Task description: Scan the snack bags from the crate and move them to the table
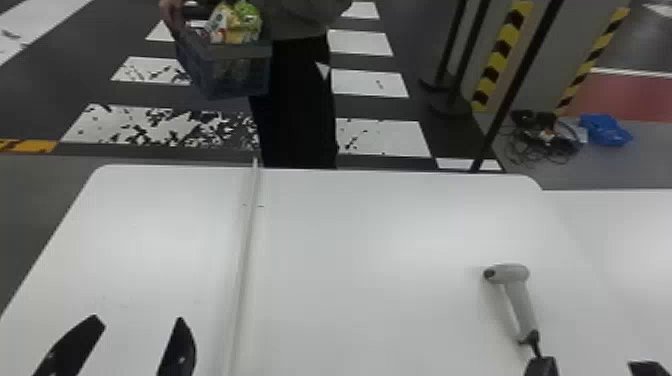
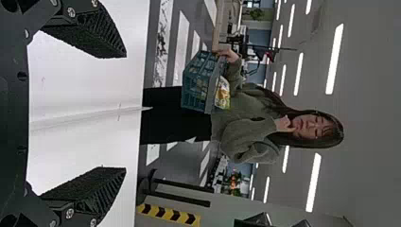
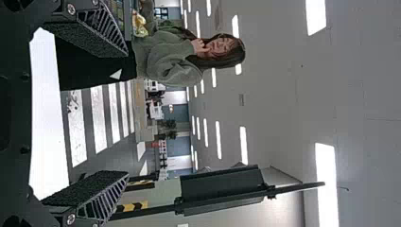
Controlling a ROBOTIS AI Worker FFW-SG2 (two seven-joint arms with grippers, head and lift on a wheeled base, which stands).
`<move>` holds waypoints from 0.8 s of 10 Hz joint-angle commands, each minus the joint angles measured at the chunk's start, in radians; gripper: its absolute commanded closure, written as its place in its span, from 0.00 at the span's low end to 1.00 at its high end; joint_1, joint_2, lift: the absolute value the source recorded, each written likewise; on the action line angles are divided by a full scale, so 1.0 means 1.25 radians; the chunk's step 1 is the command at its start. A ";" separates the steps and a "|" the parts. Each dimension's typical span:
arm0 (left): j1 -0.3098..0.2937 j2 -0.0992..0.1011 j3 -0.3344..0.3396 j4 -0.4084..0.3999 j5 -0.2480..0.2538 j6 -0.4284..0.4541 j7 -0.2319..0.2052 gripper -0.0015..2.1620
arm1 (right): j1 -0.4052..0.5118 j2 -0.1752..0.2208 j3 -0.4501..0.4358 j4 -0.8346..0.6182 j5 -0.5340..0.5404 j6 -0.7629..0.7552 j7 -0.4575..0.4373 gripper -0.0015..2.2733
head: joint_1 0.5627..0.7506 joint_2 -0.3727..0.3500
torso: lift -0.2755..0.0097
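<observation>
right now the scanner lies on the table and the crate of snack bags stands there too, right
Not the crate: the head view shows it in a person's hand, beyond the far edge of the table, snack bags inside. The scanner lies on the table.

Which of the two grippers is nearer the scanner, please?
The right gripper, just below the scanner in the head view; the left gripper is across the pale strip.

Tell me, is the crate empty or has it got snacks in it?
Not empty: snack bags poke up above the rim of the crate, and yellowish packaging shows through its side in the head view.
</observation>
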 commanded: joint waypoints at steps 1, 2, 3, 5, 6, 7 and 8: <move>-0.001 0.000 0.000 0.001 0.000 0.002 -0.004 0.07 | 0.000 0.000 -0.003 0.000 -0.006 0.001 0.000 0.05 | 0.70 0.36 | 0.63; -0.001 0.000 0.000 0.002 0.000 0.002 -0.004 0.07 | 0.000 0.000 -0.003 0.000 -0.009 0.001 0.000 0.05 | 0.70 0.35 | 0.63; -0.001 0.000 0.000 0.002 0.000 0.000 -0.004 0.07 | 0.000 0.000 -0.003 0.000 -0.009 0.001 0.000 0.05 | 0.70 0.35 | 0.63; -0.001 0.000 0.000 0.002 0.000 -0.003 -0.005 0.07 | 0.000 0.001 -0.003 0.000 -0.009 -0.001 0.000 0.05 | 0.70 0.34 | 0.63; -0.001 0.000 0.000 0.002 0.000 0.000 -0.006 0.07 | 0.000 0.001 -0.005 0.000 -0.009 -0.001 0.000 0.05 | 0.70 0.34 | 0.63; -0.001 0.000 0.000 0.002 0.000 -0.003 -0.007 0.07 | 0.000 0.001 -0.003 0.000 -0.009 -0.001 0.000 0.05 | 0.70 0.34 | 0.63; -0.001 0.000 0.000 0.002 0.000 0.000 -0.009 0.07 | 0.000 0.001 -0.003 0.000 -0.009 -0.001 0.000 0.05 | 0.70 0.34 | 0.63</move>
